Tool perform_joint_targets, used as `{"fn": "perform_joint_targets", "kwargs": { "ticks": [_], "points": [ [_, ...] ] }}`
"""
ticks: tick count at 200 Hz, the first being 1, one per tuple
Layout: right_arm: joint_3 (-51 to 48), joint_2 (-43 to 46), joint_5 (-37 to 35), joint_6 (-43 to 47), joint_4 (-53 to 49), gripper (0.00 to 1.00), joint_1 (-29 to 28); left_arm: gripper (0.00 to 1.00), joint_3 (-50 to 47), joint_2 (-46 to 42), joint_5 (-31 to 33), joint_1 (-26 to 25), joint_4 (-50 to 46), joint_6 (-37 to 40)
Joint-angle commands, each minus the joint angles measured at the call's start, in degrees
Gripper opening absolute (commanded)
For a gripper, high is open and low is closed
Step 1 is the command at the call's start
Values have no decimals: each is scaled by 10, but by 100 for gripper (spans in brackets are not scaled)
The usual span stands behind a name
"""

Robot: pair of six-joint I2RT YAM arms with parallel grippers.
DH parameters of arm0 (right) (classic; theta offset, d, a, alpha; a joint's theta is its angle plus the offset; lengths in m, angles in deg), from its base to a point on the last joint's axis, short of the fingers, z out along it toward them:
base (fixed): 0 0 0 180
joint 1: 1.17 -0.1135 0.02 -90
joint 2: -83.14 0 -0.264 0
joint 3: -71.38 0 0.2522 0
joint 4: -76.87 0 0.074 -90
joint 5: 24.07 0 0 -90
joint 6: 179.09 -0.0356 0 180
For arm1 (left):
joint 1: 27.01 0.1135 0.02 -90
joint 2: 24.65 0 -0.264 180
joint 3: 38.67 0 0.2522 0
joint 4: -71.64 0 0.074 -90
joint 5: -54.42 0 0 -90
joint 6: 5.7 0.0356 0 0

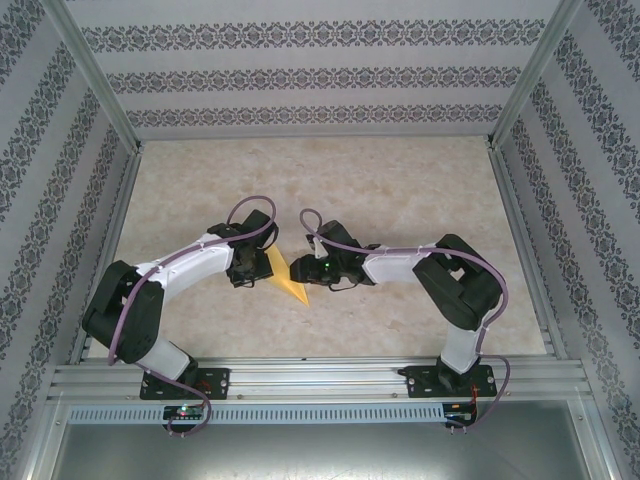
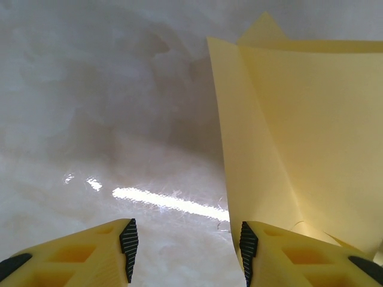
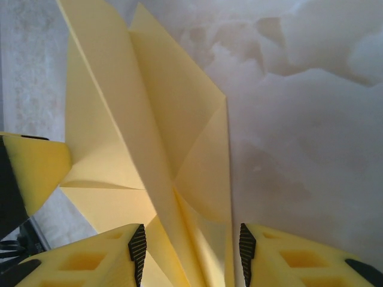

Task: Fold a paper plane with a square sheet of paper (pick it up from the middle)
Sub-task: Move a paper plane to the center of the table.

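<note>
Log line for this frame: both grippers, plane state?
stage: folding | pointed yellow paper plane: creased, between grippers | left gripper: open, plane beside one finger | right gripper: straddles plane, grip unclear

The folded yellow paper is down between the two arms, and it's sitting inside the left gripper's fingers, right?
Not inside them. In the left wrist view the left gripper has bare table between its fingers, and the folded paper sits beside one finger, outside the gap. The rest holds.
</note>
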Motion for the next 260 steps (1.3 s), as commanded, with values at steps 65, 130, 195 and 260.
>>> {"fn": "perform_joint_targets", "kwargs": {
  "ticks": [65,130,195,260],
  "points": [
    [34,-24,25,28,-2,37,-22,51,-5,-4,-5,6,14,0],
    [83,-49,-43,73,-97,26,-43,50,-7,-15,-7,6,17,1],
    [112,-41,-91,99,-158,13,-60,49,-20,-78,12,6,15,-9],
    [146,70,-392,104,-337,5,-61,50,-43,-209,109,6,-17,-27]
  ]
}}
